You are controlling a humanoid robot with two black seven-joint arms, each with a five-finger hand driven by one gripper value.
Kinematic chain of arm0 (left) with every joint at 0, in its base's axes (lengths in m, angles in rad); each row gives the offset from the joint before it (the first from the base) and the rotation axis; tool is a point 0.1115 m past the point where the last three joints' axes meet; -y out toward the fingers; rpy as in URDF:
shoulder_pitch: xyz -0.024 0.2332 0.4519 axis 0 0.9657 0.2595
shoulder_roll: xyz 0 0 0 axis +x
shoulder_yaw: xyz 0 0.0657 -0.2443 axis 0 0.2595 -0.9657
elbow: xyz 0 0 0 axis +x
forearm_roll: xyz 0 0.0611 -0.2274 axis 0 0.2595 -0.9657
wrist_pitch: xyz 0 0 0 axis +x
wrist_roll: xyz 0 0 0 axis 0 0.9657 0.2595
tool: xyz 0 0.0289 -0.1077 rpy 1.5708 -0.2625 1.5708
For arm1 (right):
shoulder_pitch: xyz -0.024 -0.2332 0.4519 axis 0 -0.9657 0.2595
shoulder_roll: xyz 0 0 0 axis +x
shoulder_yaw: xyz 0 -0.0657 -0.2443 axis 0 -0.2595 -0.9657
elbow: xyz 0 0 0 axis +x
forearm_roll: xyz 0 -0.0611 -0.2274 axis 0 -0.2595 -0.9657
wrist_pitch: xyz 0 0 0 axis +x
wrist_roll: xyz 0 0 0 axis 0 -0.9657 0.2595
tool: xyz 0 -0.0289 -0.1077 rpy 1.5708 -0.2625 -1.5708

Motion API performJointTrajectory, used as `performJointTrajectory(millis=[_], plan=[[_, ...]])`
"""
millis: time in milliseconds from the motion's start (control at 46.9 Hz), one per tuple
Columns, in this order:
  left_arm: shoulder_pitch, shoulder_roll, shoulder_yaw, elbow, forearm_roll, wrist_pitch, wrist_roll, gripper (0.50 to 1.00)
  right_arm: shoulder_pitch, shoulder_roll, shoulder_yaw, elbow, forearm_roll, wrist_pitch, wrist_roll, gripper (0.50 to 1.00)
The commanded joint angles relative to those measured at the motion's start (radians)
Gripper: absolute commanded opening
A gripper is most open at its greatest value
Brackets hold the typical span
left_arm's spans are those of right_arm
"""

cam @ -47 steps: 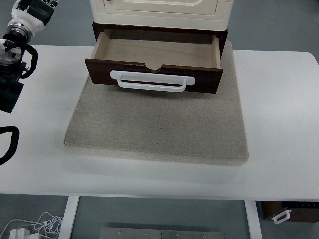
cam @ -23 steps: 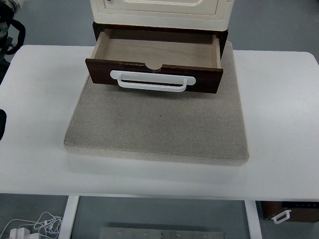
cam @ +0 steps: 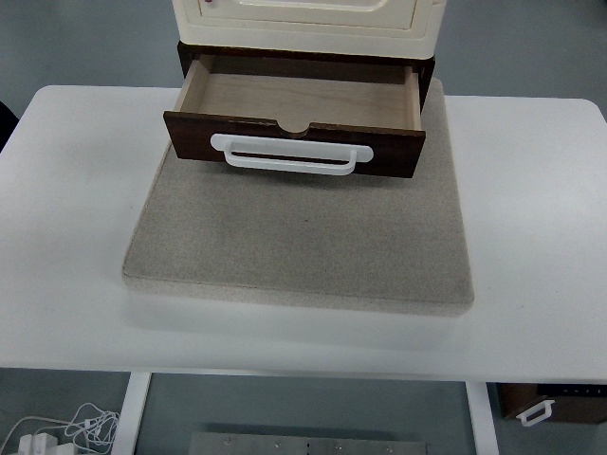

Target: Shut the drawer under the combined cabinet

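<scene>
Neither robot hand shows anywhere in the top view, so whether the fingers are apart or together cannot be told. What we do get is the drawer (cam: pixel 294 118), pulled well out from under the cream cabinet (cam: pixel 305 21) at the far edge of the table (cam: pixel 531 218). Its pale wooden inside lies bare to the camera, and its dark brown front carries a long white handle (cam: pixel 290 154) running a little over half the width. The cabinet itself is cut off by the top of the picture, only its lower trim visible. Both sit on a grey-beige mat (cam: pixel 303 237) spread over the middle of the white table, reaching toward the near edge. Down below the near edge, a tangle of white cable (cam: pixel 57 431) peeks in at the left corner, and a dark box with a small white handle (cam: pixel 555 403) is clipped at the right corner, hard to make out.
</scene>
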Motion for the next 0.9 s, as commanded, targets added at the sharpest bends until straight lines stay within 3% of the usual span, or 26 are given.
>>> performJointTrajectory(millis=[0,362,512,725,874], plan=[[-0.002,0.042,0.037,-0.098,0.0,0.011,0.0,1.0,0.0,0.0,0.0,0.0,0.0,0.0,0.0,0.952],[-0.012,0.137,0.195,-0.477,0.04,0.091,0.0,1.0,0.0,0.0,0.0,0.0,0.0,0.0,0.0,0.954],[-0.012,0.138,0.251,-0.571,0.083,0.095,0.003,1.0,0.0,0.0,0.0,0.0,0.0,0.0,0.0,0.952],[-0.028,0.181,0.407,-0.724,0.233,0.045,0.028,1.0,0.0,0.0,0.0,0.0,0.0,0.0,0.0,0.952],[-0.029,0.195,0.473,-0.787,0.249,-0.026,0.115,1.0,0.0,0.0,0.0,0.0,0.0,0.0,0.0,0.952]])
